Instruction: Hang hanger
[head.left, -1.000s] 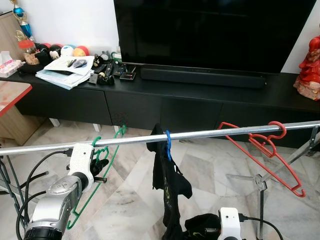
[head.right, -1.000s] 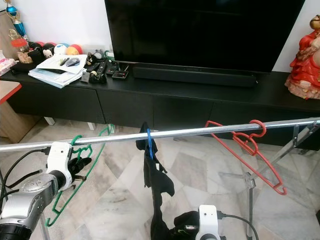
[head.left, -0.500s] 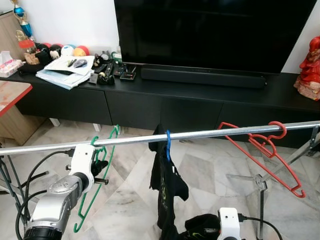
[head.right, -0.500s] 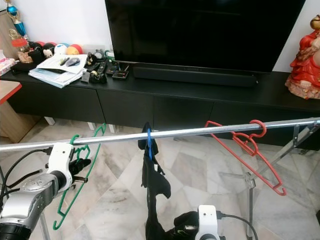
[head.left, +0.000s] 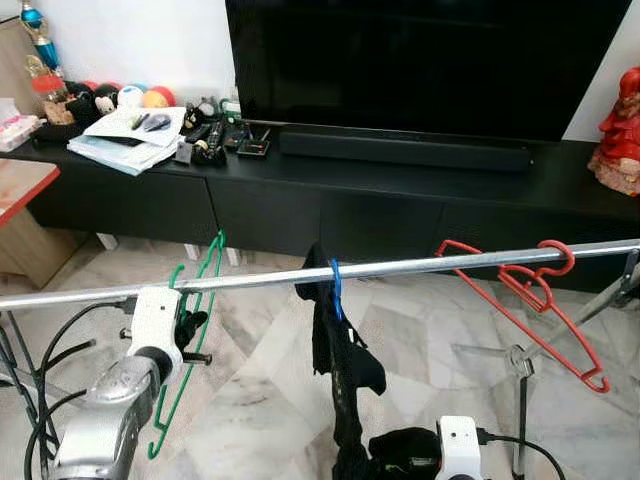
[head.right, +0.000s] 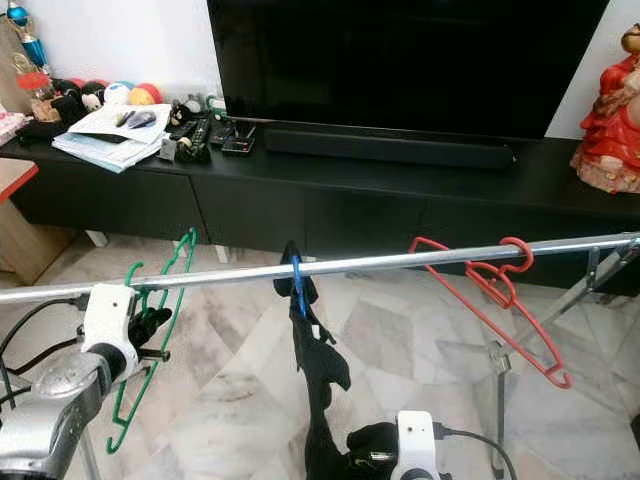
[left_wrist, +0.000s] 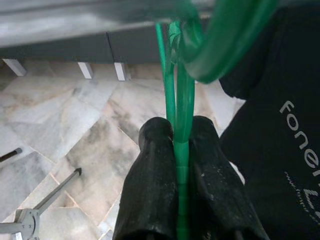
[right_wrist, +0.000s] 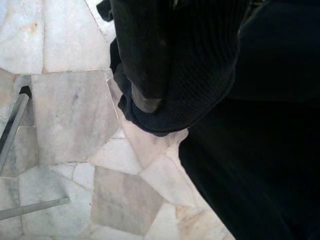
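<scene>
The green hanger (head.left: 190, 330) hangs at the left part of the metal rail (head.left: 420, 264), its hook up at the rail and its frame slanting down toward the floor. In the left wrist view the hook curls close under the rail, but whether it already rests on the rail by its own weight is hard to tell. The left gripper (left_wrist: 176, 170) is clamped on the hanger's thin green stem, both black fingers (left_wrist: 152, 195) pressed against it from either side, just below the rail.

Judging by this, the task looks nearly finished: the hanger is up at the rail, and what seems left is to seat the hook fully, let go and draw the arm back.

Further along the rail, a black garment (head.left: 340, 350) hangs from a blue hanger (head.left: 336, 290) near the middle. Its lower part drapes over the right gripper (right_wrist: 165, 60) down low, which is wrapped in the dark cloth; I cannot tell whether its fingers are apart or together. A red hanger (head.left: 540, 300) hangs toward the right end.

Behind the rail stand a long black cabinet (head.left: 400, 200) and a television (head.left: 430, 60), over a marble floor (head.left: 250, 400).
</scene>
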